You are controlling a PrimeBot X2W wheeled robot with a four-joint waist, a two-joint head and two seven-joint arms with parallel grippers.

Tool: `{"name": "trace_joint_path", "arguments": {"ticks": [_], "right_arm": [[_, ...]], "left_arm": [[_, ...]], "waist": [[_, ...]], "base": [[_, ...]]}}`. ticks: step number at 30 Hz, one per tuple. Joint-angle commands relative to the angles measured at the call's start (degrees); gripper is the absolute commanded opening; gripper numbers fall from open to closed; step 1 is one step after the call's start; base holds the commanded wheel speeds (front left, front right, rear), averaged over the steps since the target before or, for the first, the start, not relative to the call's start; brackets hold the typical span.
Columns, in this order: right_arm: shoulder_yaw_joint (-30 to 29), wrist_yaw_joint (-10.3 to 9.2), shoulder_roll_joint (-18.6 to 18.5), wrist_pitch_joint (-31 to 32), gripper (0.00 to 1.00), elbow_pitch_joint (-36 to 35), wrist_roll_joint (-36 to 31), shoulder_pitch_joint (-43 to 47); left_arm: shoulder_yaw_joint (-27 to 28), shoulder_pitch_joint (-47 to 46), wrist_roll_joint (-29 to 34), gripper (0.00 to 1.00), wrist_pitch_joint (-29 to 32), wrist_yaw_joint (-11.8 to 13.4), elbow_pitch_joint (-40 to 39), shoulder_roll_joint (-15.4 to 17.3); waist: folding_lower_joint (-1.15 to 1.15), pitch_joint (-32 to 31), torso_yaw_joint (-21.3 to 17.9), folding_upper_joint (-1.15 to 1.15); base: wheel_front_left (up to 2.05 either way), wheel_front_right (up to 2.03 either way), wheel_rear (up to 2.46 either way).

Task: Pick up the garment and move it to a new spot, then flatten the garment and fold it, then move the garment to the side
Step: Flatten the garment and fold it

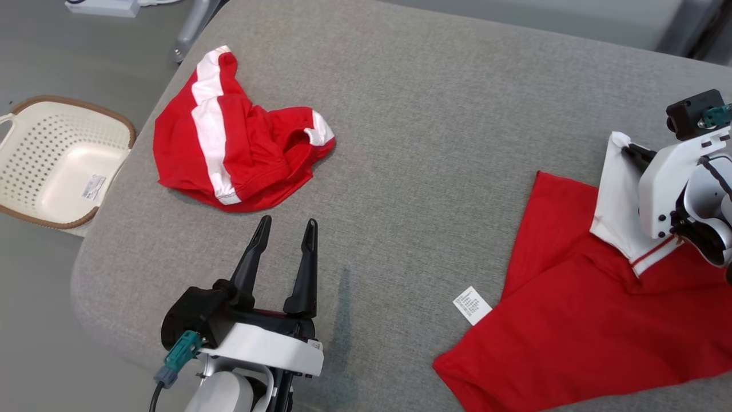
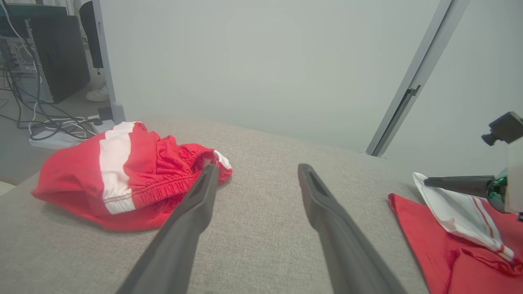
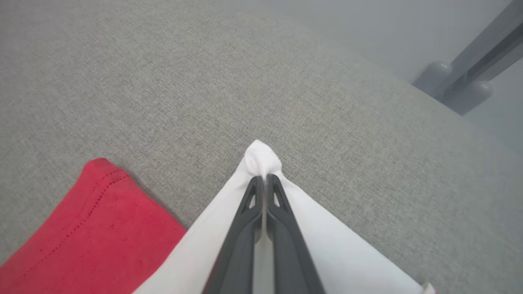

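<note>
A red garment (image 1: 572, 297) with a white sleeve (image 1: 615, 206) lies at the right of the grey padded table (image 1: 429, 114), a white label (image 1: 472, 305) poking out at its left edge. My right gripper (image 1: 629, 151) is shut on the tip of that white sleeve, which bunches just past the fingertips in the right wrist view (image 3: 265, 177). The red cloth (image 3: 81, 228) lies to the left there. The left wrist view shows the same garment (image 2: 433, 245) at the right with the right gripper (image 2: 427, 181) pinching it. My left gripper (image 1: 287, 223) (image 2: 258, 169) hovers open and holds nothing near the table's front left.
Crumpled red shorts with white stripes (image 1: 229, 149) (image 2: 122, 175) lie at the table's far left, just beyond my left fingers. A cream perforated basket (image 1: 34, 149) stands off the table's left edge. Bare grey surface lies between the two garments.
</note>
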Motion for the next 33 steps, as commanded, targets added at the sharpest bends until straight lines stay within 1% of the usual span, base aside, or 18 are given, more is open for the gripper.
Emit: {"name": "trace_joint_path", "arguments": {"ticks": [1,4,8,12,18,21,23,28,29,33], "right_arm": [[-0.13,-0.02,0.02,-1.10,0.00,-0.05,0.05,-0.41],[-0.63,-0.02,0.41,-5.71,0.00,0.20,-0.19,-1.10],[-1.56,-0.02,0.98,-11.85,0.00,0.01,-0.84,-1.15],[-4.18,-0.02,1.19,-17.36,0.00,-0.83,-0.86,0.30],[-10.54,-0.02,-0.44,-23.01,0.00,-4.69,-0.01,6.11],[-15.37,-0.02,-1.67,-24.06,0.00,-7.77,0.66,11.29],[-19.09,-0.02,-2.75,-24.54,0.00,-9.35,0.04,15.26],[-29.37,-0.02,-3.63,-24.57,0.00,-13.34,-2.34,27.53],[-31.67,-0.02,-3.82,-23.94,0.00,-14.03,-3.21,30.11],[-39.38,-0.01,-1.86,-18.08,0.00,-19.05,-5.37,40.41]], "left_arm": [[0.32,-0.63,0.35,1.00,-0.19,-0.05,0.03,0.18],[0.87,-0.54,0.98,1.00,-0.19,-0.29,0.00,0.19],[2.06,-0.12,2.08,1.00,-0.19,-0.46,0.05,0.20],[3.48,0.53,3.31,1.00,-0.19,-0.93,0.29,0.19],[5.94,1.53,5.01,1.00,-0.19,-1.47,0.49,0.20],[7.52,2.01,5.45,1.00,-0.19,-1.52,0.28,0.19],[8.16,2.63,5.90,1.00,-0.19,-1.70,0.38,0.19],[9.36,2.92,6.29,1.00,-0.19,-2.00,0.16,0.18],[9.30,2.96,6.21,1.00,-0.19,-2.05,0.12,0.17],[9.20,2.98,6.41,1.00,-0.19,-2.33,0.24,0.22]], "waist": [[0.00,-0.70,-0.81,0.00],[0.00,-1.83,-2.58,0.00],[0.00,-3.55,-6.11,0.00],[0.00,-5.35,-10.59,0.00],[0.00,-7.82,-17.10,0.00],[0.00,-8.61,-20.53,0.00],[0.00,-9.09,-22.51,0.00],[0.00,-9.72,-26.66,0.00],[0.00,-9.71,-27.14,0.00],[0.00,-9.73,-28.75,0.00]], "base": [[0.00,0.00,0.00],[0.00,0.00,0.00],[0.00,0.00,0.00],[0.00,0.00,0.00],[0.00,0.00,0.00],[0.00,0.00,0.00],[0.00,0.00,0.00],[0.00,0.00,0.00],[0.00,0.00,0.00],[0.00,0.00,0.00]]}}
